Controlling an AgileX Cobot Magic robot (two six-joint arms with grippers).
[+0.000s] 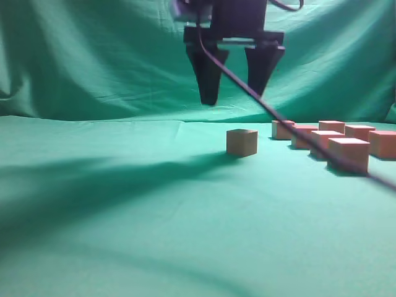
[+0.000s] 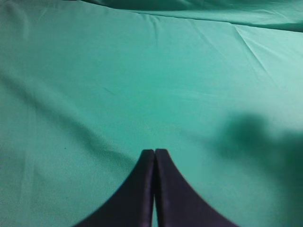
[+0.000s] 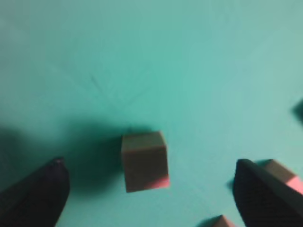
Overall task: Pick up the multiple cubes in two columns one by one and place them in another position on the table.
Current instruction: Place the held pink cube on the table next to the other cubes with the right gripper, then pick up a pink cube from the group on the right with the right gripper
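A single wooden cube [image 1: 242, 142] sits alone on the green cloth, left of the others; it also shows in the right wrist view [image 3: 144, 161]. Several more wooden cubes [image 1: 348, 154] stand in two columns at the right. My right gripper [image 1: 234, 96] hangs open and empty well above the lone cube; in the right wrist view its fingers [image 3: 151, 189] spread wide on either side of the cube. My left gripper [image 2: 155, 152] is shut and empty over bare cloth; it does not show in the exterior view.
Green cloth [image 1: 124, 204] covers the table and the backdrop. A black cable [image 1: 291, 127] runs from the right arm down across the cubes at the right. Corners of two other cubes [image 3: 284, 172] show at the right wrist view's lower right.
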